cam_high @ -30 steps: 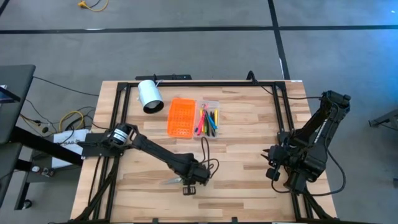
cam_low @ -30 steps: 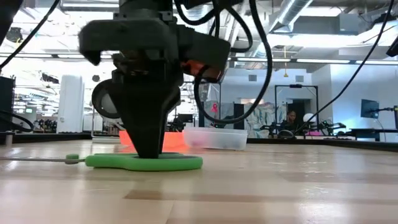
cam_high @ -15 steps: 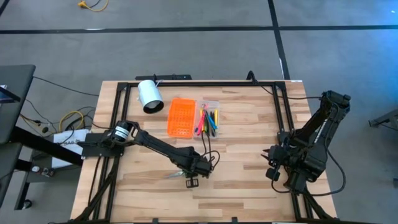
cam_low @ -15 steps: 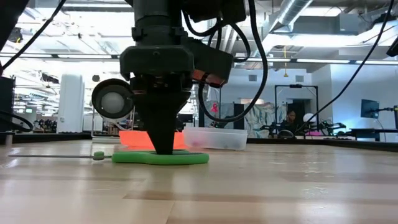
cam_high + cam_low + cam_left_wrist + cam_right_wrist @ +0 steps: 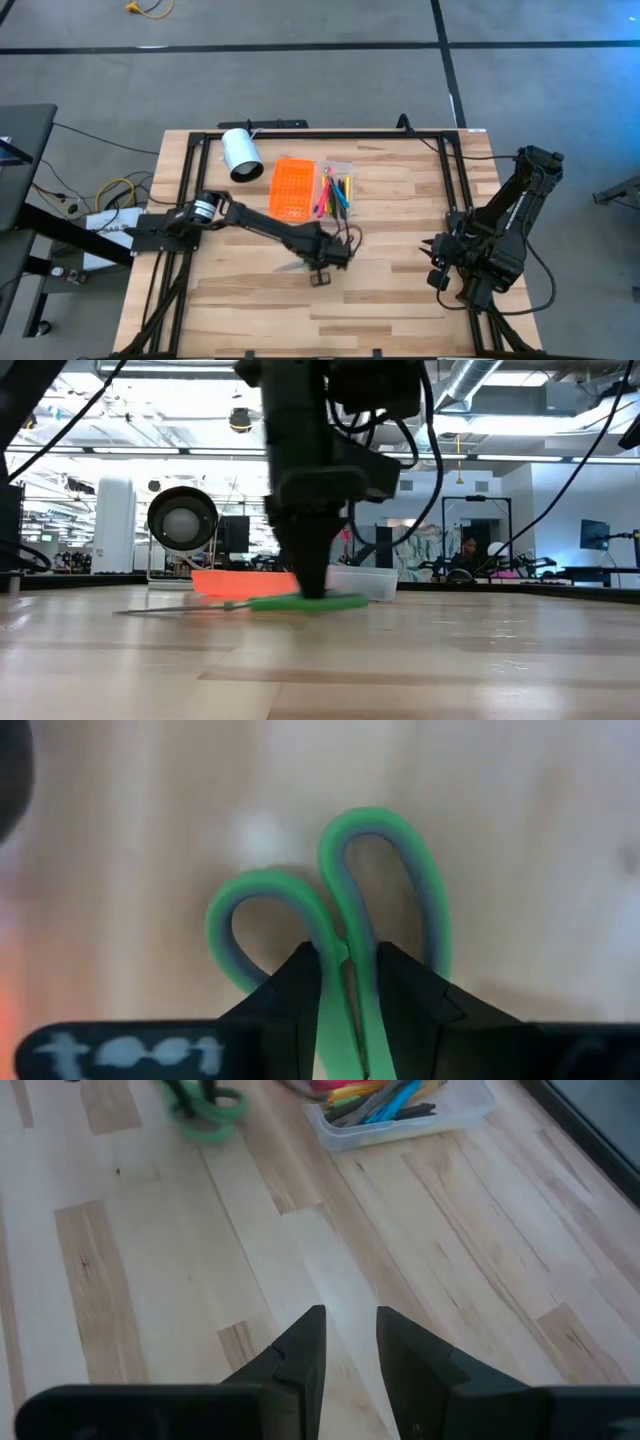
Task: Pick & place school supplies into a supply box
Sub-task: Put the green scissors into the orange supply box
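Green scissors (image 5: 345,935) are gripped in the left gripper (image 5: 322,262) jaws at mid-counter (image 5: 400,300), just near of the clear tray (image 5: 338,191) of pens. Right gripper (image 5: 348,1342) is parked at right edge, jaws slightly parted, empty.

A pale wooden tabletop (image 5: 400,290) carries a white cylinder (image 5: 240,154) lying on its side, an orange lid (image 5: 291,189), a clear tray (image 5: 338,166) of pens and green-handled scissors (image 5: 305,602)
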Robot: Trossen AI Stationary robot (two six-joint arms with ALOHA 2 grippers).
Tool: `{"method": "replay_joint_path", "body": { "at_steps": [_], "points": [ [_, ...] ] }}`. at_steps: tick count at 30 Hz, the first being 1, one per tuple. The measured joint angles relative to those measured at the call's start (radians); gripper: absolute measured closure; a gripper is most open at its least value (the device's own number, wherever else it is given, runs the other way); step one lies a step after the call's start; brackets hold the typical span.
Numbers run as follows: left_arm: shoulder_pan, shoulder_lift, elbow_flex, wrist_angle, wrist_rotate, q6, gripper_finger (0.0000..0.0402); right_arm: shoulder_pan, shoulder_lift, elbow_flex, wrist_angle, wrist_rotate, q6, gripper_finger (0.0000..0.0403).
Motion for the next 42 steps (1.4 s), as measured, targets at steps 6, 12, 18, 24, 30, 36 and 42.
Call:
{"method": "replay_joint_path", "body": {
  "at_steps": [6,12,18,24,30,36,42],
  "points": [
    [0.054,0.000,0.066,-0.014,0.020,0.011,0.0330,0.000,0.000,0.000,-0.001,0.001,0.004,0.0317],
    [0.096,-0.002,0.128,-0.015,0.061,0.057,0.0330,0.000,0.000,0.000,-0.001,0.001,0.005,0.0317],
    [0.135,-0.003,0.191,-0.033,0.069,0.097,0.0330,0.000,0.000,0.000,-0.003,0.001,0.005,0.0317],
    [0.209,-0.006,0.249,-0.086,0.062,0.128,0.0330,0.000,0.000,-0.010,-0.004,0.001,0.008,0.0317],
    [0.326,-0.007,0.287,-0.072,0.055,0.098,0.0331,0.000,0.000,-0.034,0.000,0.000,0.069,0.0317],
    [0.445,-0.007,0.288,0.018,0.051,0.039,0.0331,0.003,0.000,-0.055,0.009,-0.008,0.145,0.0317],
    [0.520,-0.007,0.288,0.129,0.027,0.018,0.0331,0.002,0.000,-0.055,0.024,-0.008,0.146,0.0317]
  ]
}}
